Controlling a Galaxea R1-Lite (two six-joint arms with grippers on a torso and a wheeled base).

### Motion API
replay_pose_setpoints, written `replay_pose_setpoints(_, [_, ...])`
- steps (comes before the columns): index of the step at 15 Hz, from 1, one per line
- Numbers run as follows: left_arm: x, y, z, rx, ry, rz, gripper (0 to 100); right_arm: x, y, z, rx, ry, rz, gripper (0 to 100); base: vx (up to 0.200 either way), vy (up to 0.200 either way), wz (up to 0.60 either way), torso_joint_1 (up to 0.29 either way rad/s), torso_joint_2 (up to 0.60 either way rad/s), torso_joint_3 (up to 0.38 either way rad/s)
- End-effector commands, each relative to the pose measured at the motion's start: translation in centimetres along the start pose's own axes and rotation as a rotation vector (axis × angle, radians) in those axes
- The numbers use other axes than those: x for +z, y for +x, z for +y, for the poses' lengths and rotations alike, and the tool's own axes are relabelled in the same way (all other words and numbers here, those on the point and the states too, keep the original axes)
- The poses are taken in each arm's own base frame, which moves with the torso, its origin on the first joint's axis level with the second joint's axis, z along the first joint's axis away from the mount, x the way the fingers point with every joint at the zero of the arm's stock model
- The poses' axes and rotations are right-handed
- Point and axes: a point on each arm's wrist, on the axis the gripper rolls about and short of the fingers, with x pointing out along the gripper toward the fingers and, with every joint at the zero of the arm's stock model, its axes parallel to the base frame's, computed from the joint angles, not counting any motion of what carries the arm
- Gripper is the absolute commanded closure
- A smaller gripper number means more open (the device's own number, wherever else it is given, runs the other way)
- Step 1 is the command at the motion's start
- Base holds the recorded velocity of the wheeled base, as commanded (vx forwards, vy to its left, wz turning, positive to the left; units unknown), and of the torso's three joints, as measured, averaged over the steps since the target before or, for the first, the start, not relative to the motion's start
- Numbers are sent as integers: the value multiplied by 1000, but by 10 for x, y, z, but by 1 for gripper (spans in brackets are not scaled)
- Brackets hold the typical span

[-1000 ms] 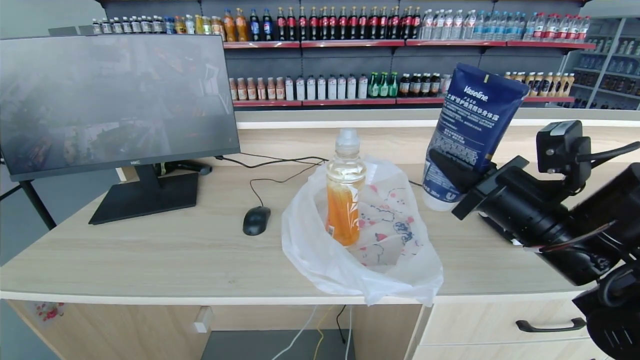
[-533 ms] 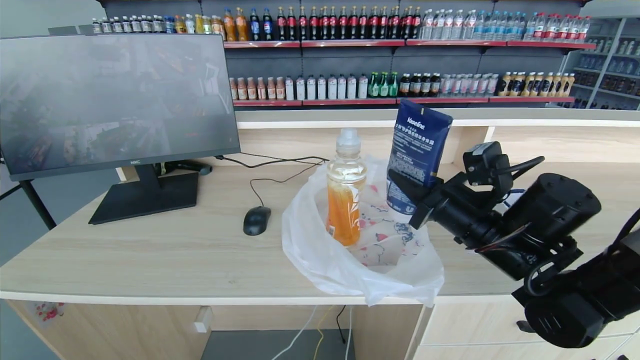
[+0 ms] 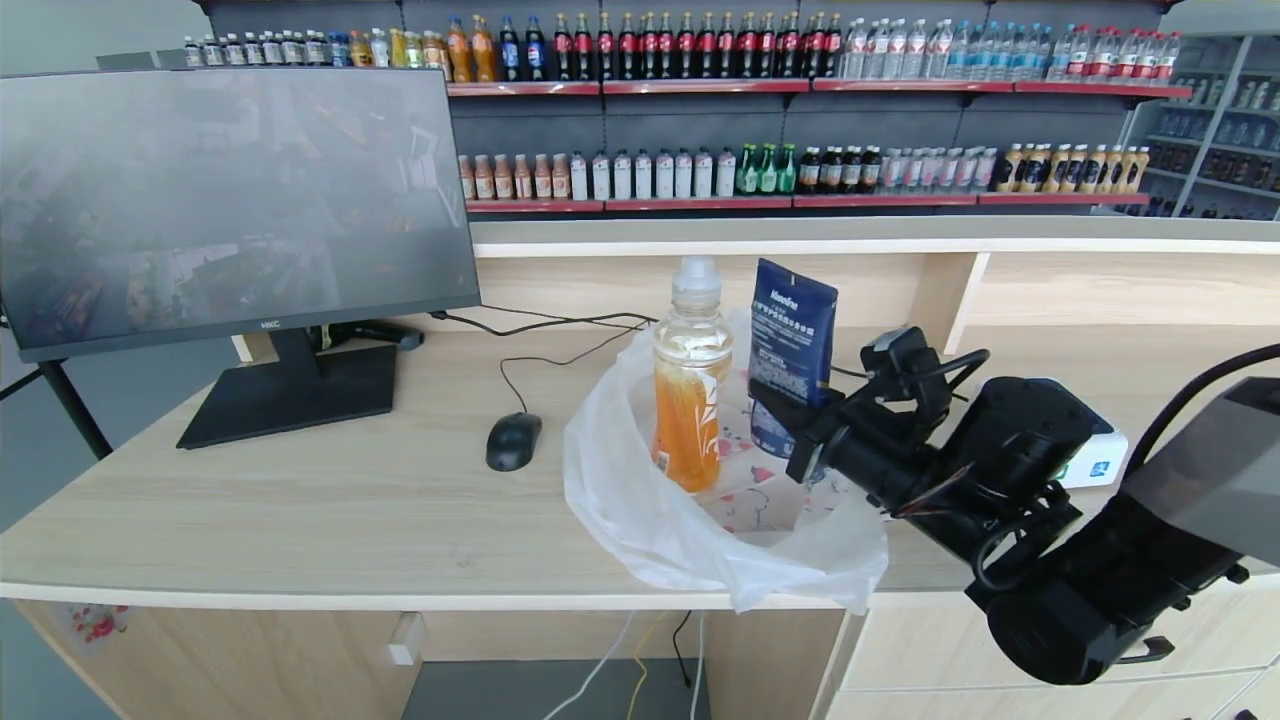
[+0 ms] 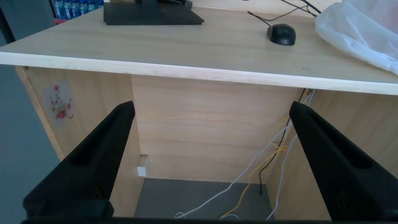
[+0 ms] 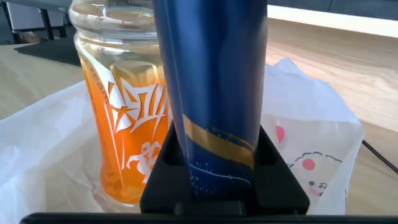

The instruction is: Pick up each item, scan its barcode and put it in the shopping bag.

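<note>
The left end effector [image 4: 211,107] is held level in front of the desk, facing the worktop's [image 3: 300,520] front edge, with its fingers spread wide and nothing between them. A monitor [image 3: 230,200] stands at the back left corner, and a mouse [image 3: 513,440] lies further right. At the middle of the front edge sits the shopping bag [image 3: 700,540], mouth open, with an orange drink bottle [image 3: 690,400] upright inside it, so one item looks bagged. Just beside the bottle, the right end effector [image 3: 790,425] is clamped on the lower end of an upright blue tube [image 3: 792,330], over the bag's mouth. The tube is not yet let go, and whether it was scanned cannot be told. A white box [image 3: 1095,455] towards the right edge may still be waiting.
</note>
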Motion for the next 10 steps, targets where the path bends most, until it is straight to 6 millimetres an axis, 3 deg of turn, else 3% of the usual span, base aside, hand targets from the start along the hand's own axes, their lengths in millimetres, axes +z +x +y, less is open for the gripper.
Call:
replay_pose_setpoints(1, [0, 0, 0, 0, 0, 0, 0, -16, 4, -5, -11, 4, 34, 100, 0, 0, 0, 0, 0, 0])
replay_pose_setpoints(10, [0, 0, 0, 0, 0, 0, 0, -35, 4, -7, -17, 15, 86, 100, 0, 0, 0, 0, 0, 0])
